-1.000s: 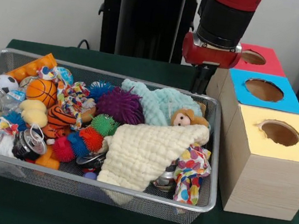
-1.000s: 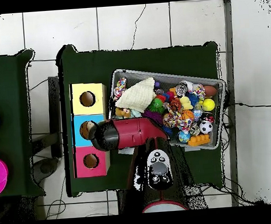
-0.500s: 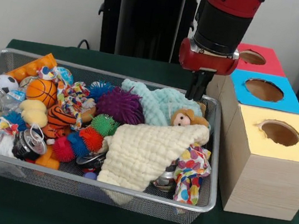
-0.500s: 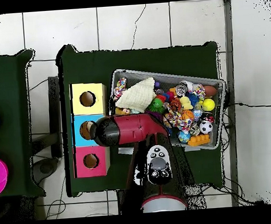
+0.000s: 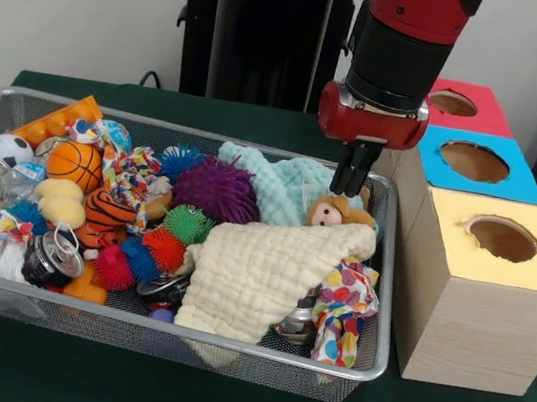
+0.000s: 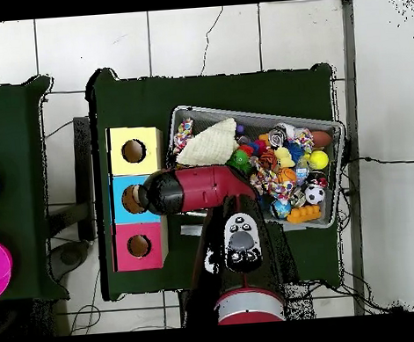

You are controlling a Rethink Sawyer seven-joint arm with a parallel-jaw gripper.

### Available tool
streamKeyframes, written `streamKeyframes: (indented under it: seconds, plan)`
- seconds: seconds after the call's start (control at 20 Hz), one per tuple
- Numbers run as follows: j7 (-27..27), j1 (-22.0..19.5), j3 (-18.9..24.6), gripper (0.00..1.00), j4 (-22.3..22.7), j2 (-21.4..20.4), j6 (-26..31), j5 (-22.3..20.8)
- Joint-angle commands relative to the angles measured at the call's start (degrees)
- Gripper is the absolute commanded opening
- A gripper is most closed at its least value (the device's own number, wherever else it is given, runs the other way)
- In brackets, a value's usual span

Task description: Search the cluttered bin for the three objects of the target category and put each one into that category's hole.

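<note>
The wire-mesh bin (image 5: 178,334) fills the left of the front view and also shows in the overhead view (image 6: 331,125). A tan-orange bear plush (image 5: 333,211) lies near its far right corner, half under a cream cloth. An orange striped tiger plush (image 5: 107,209) and a pale yellow plush (image 5: 61,202) lie at the bin's left. My gripper (image 5: 353,178) hangs closed and empty just above the bear's head. In the overhead view the arm (image 6: 198,187) hides it. The red-surrounded hole (image 5: 454,103) tops the farthest box, also seen from overhead (image 6: 139,246).
A blue-surrounded hole (image 5: 474,161) and a yellow-surrounded hole (image 5: 502,238) sit in the nearer boxes, right of the bin. A cream cloth (image 5: 258,270), a mint cloth (image 5: 281,183), a purple spiky ball (image 5: 217,188) and a basketball (image 5: 75,164) crowd the bin.
My gripper has come down and moved over the bin's far right corner, from behind the rim to just above the bear. Nothing in the bin has moved.
</note>
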Motion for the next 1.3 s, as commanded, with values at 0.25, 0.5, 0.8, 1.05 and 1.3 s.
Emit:
streamKeyframes:
  seconds: [0.25,0.5,0.8,1.05,1.3]
  plan:
    - [5.54,-3.07,4.1,0.0,-3.16,2.37,0.77,1.22]
    - [3.8,-5.27,6.23,1.0,-2.53,2.36,0.14,1.13]
    - [5.81,-4.1,4.26,1.0,-3.19,2.4,1.13,0.1]
    - [6.75,-3.61,4.14,1.0,-3.11,3.3,1.65,0.48]
    - [9.35,-2.43,4.41,1.0,-0.87,3.76,1.16,2.0]
